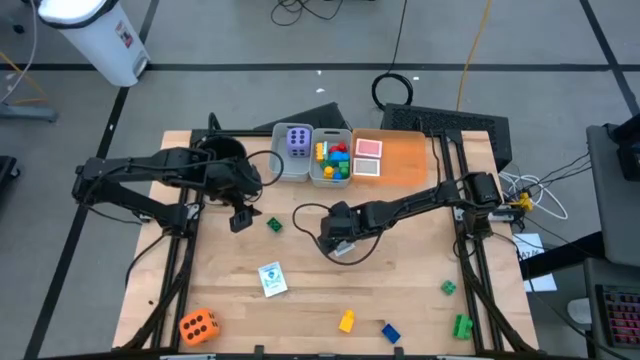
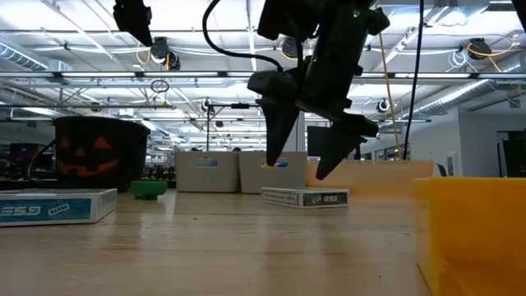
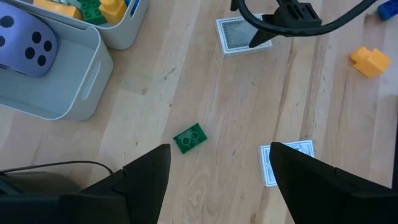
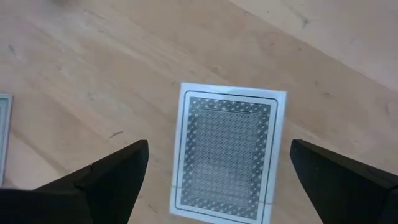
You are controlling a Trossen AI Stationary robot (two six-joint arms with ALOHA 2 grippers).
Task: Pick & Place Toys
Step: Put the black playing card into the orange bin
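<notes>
The right gripper (image 1: 340,243) is hanging over the middle of the light wooden table (image 1: 400,290), its two dark fingers (image 4: 106,177) standing wide apart and holding nothing. Directly beneath it, between the fingers in the right wrist view, a small flat card box with a grey patterned back (image 4: 227,152) is lying on the wood; the low view shows the fingertips above it, not touching.

The left gripper (image 1: 240,218) is hovering at about ten o'clock from the table's centre, its fingers (image 3: 146,177) also spread and empty. A small green plastic brick (image 1: 273,225) is lying on the wood just beside it, toward three o'clock.

At twelve o'clock two grey plastic bins are sitting side by side: the left bin (image 1: 283,160) is holding a purple dotted die (image 1: 298,141), the right bin (image 1: 321,175) a heap of red, yellow, green and blue bricks (image 1: 335,160). A flat orange tray (image 1: 405,160) beside them is carrying one red-backed and one grey-backed card box.

Toward eight o'clock a blue-and-white card box (image 1: 272,279) is lying flat, and an orange dotted die (image 1: 197,325) is sitting at seven o'clock. A yellow brick (image 1: 346,321), a blue brick (image 1: 390,332) and two green bricks (image 1: 461,325) are scattered around five o'clock.
</notes>
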